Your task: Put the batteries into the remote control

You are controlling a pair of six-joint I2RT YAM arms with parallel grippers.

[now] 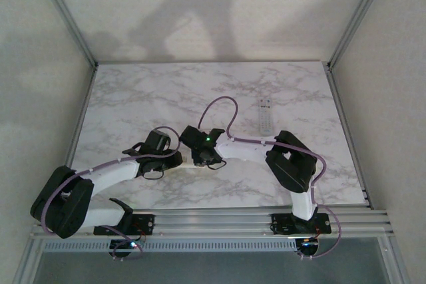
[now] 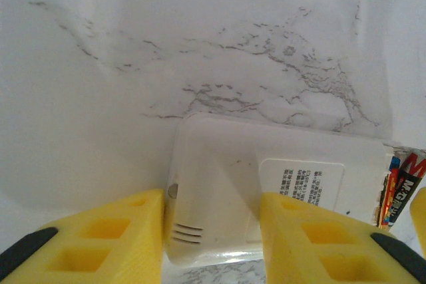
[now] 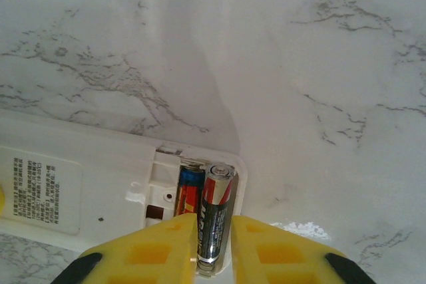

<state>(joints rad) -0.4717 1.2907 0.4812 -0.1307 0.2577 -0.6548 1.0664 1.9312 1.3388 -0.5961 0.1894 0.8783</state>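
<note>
The white remote control (image 2: 219, 164) lies back up on the marble table, its battery compartment (image 3: 163, 191) uncovered. One battery (image 3: 190, 191) sits in the left slot. A second battery (image 3: 218, 194), black with a red band, lies in the right slot against the spring. My right gripper (image 3: 214, 221) straddles this second battery, with thin gaps on both sides. My left gripper (image 2: 212, 197) is at the remote's other end, jaws apart. Its left finger (image 2: 133, 231) is beside that end, and its right finger (image 2: 313, 231) is over the remote's back. Both grippers (image 1: 174, 157) (image 1: 206, 157) meet at mid-table.
A second slim white remote (image 1: 265, 114) lies on the table behind and to the right of the grippers. A purple cable loops over the right arm (image 1: 223, 108). Metal frame posts (image 1: 80, 38) and rails bound the marble top.
</note>
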